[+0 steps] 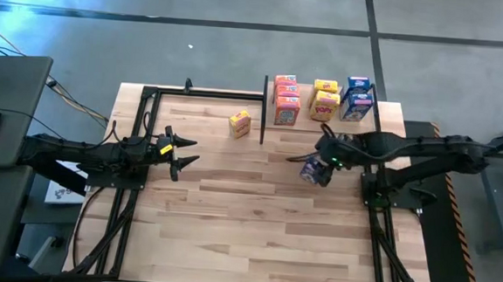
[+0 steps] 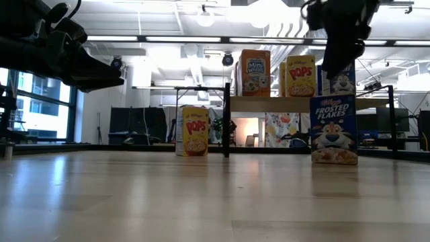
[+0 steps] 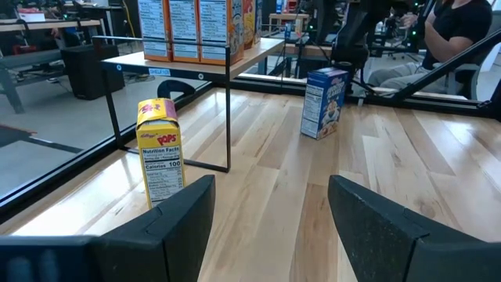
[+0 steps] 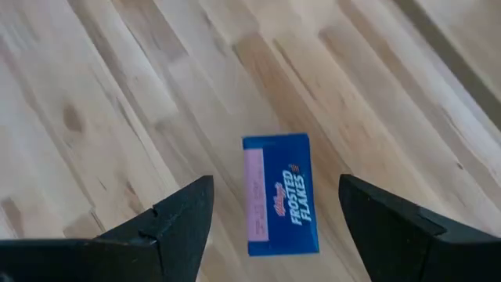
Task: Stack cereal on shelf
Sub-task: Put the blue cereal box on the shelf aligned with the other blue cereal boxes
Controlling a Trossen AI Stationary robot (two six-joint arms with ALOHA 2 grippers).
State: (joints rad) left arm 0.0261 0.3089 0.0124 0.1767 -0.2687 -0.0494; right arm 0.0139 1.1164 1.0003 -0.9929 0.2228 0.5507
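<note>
- Right claw [image 4: 274, 227]: jaws spread wide, holding nothing, hanging directly above the blue box [image 4: 276, 193], which stands upright on the table [image 1: 256, 211] out in front of the shelf. Box top sits below the two fingers, not touching either.
- Blue box, handling estimate: thin card, probably very light and hollow. It will likely crush if squeezed hard and tip if nudged off-centre. The printed faces look glossy, so possibly slippery.
- Grip plan: pinch across the narrow depth, near the top edge, pads flat on the front and back panels. Close gently.
- Left claw [image 1: 181, 152]: jaws also apart, empty, hovering over the table on the left side, pointing toward the yellow box [image 1: 240, 123].
- Yellow box: upright on the table, just left of the shelf's black post. Same light card, same care.
- Shelf [image 1: 320, 100], farthest: orange, yellow and blue boxes already stand on it in rows.
- Two boxes appear left to place.
</note>
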